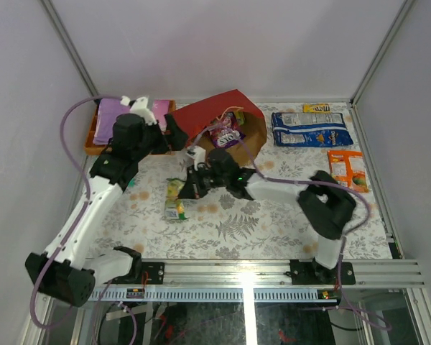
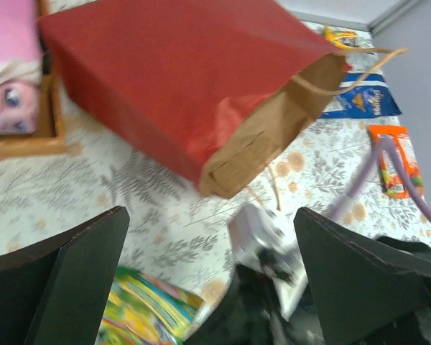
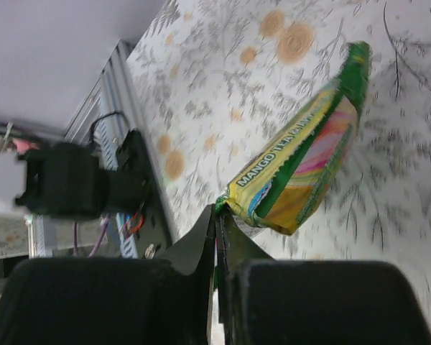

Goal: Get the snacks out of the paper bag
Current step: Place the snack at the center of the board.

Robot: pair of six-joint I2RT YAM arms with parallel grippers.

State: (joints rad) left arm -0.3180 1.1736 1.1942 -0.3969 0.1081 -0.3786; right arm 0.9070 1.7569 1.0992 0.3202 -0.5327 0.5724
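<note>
The right pincer pinches the mango candy bag by its corner; the left pincer is wide apart near the red paper bag.

My top camera looks down from behind the arm bases over the whole table. The camera on the left gripper faces the red bag ahead of its jaws. The one on the right gripper sits tight on a green-yellow packet at its jaw tips. The top view shows both.
</note>
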